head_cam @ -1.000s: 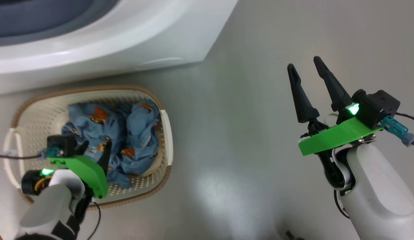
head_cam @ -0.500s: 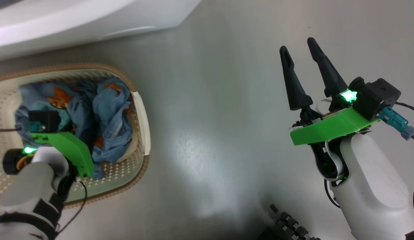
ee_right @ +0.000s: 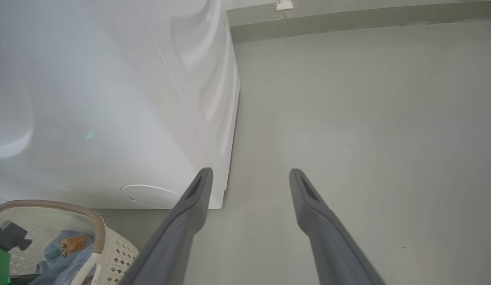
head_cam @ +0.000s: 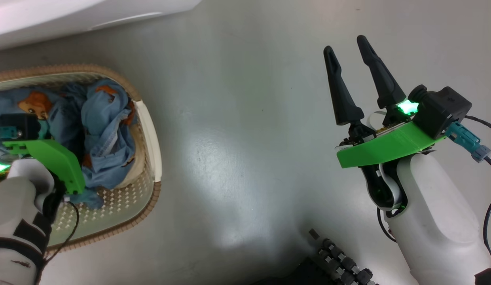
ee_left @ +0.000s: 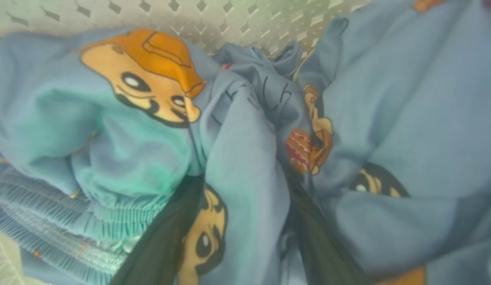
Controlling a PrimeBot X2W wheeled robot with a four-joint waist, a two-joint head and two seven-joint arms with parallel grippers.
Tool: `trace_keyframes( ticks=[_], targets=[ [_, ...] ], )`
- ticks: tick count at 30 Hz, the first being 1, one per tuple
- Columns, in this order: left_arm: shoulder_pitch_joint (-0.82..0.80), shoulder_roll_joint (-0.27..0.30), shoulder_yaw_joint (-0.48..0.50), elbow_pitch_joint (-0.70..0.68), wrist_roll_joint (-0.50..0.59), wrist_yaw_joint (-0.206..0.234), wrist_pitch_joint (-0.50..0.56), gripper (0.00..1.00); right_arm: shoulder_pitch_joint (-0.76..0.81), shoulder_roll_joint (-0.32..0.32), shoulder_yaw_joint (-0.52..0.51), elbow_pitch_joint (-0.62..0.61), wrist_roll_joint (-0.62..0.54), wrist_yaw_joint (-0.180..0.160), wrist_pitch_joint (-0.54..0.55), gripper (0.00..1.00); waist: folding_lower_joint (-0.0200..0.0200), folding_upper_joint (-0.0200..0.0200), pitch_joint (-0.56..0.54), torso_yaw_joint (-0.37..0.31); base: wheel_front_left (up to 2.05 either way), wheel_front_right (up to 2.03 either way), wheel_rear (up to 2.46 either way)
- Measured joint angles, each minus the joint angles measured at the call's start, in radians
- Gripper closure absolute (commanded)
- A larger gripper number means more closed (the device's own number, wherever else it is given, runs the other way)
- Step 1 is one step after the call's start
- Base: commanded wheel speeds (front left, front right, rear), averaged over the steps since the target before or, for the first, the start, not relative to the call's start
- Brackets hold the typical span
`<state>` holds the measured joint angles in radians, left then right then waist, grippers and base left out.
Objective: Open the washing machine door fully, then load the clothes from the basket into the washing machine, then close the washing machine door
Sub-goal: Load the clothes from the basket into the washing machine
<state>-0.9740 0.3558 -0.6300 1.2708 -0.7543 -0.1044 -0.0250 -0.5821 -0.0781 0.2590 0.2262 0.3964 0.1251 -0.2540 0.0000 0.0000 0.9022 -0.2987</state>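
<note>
In the left wrist view, the left gripper (ee_left: 241, 182) is sunk into the clothes (ee_left: 407, 99). Its two dark fingers (ee_left: 166, 237) stand apart, and a thick fold of light blue fabric lies in the gap between them. Cloth presses against both fingers and hides their tips. The jaws are spread and not clamped on the fold. Orange-brown cartoon faces show on the fabric around them, a ribbed cuff lies at the lower left, and the perforated cream wall of the basket (ee_left: 237, 16) shows just beyond the pile.

In the head view, the left arm's green wrist mount (head_cam: 51, 158) covers the gripper from above, over the heap of clothes (head_cam: 107, 130) inside the basket (head_cam: 150, 130). The basket sits on the grey floor (head_cam: 237, 138) just in front of the washing machine (head_cam: 71, 16).

Well apart from it, the right gripper (head_cam: 345, 44) hangs over bare floor with its long fingers (head_cam: 342, 103) spread wide and nothing between them. A black ribbed part (head_cam: 340, 265) shows at the bottom edge near that arm.

In the right wrist view, the right gripper (ee_right: 250, 172) is likewise parted and touches nothing. Beyond its left finger are the washing machine (ee_right: 110, 99), its white corner and its round flap (ee_right: 150, 196), with the basket (ee_right: 97, 221) at the lower left. A grey skirting (ee_right: 348, 23) runs along the far wall.
</note>
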Motion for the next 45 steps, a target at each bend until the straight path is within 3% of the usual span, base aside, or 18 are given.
trace_keyframes(
  ticks=[2,3,4,5,6,16,25,45],
  targets=[
    [-0.007,0.004,0.002,0.002,-0.003,0.001,0.009,0.0,0.0,0.001,0.0,0.0,0.0,0.0,0.0,0.0,0.0,0.0,0.002,-0.004,0.0,0.0,0.0],
    [-0.009,0.004,0.005,0.004,-0.009,0.001,0.016,0.36,0.0,0.001,0.0,0.0,0.0,0.0,0.0,0.0,0.0,0.0,0.003,-0.005,0.0,0.0,0.0],
    [-0.011,0.003,0.006,0.005,-0.014,0.001,0.018,0.61,0.0,0.001,-0.001,0.0,0.0,0.0,0.0,0.0,0.0,0.0,0.004,-0.004,0.0,0.0,0.0],
    [-0.012,0.003,0.007,0.006,-0.016,0.001,0.016,0.84,0.0,0.001,-0.002,0.0,0.0,0.0,0.0,0.0,0.0,0.0,0.004,-0.003,0.0,0.0,0.0],
    [-0.012,0.003,0.007,0.007,-0.017,0.001,0.015,1.0,0.0,0.001,-0.002,0.0,0.0,0.0,0.0,0.0,0.0,0.0,0.004,-0.001,0.0,0.0,0.0],
    [-0.002,-0.018,0.016,0.015,-0.04,-0.011,-0.02,1.0,-0.005,0.005,0.002,0.019,0.0,0.0,0.0,0.0,0.0,0.0,-0.038,0.017,0.0,0.0,0.0],
    [0.102,-0.028,0.028,0.009,-0.1,-0.021,-0.085,1.0,-0.008,0.012,0.027,0.067,0.026,0.0,0.0,0.0,-0.0001,0.0,-0.152,0.025,0.0,0.0,0.0],
    [0.302,-0.044,-0.047,-0.223,-0.23,-0.023,-0.194,1.0,0.059,-0.031,0.017,0.127,0.053,0.0,0.0,0.0,-0.0001,0.0,-0.384,0.086,0.0,0.0,0.0]
  ],
)
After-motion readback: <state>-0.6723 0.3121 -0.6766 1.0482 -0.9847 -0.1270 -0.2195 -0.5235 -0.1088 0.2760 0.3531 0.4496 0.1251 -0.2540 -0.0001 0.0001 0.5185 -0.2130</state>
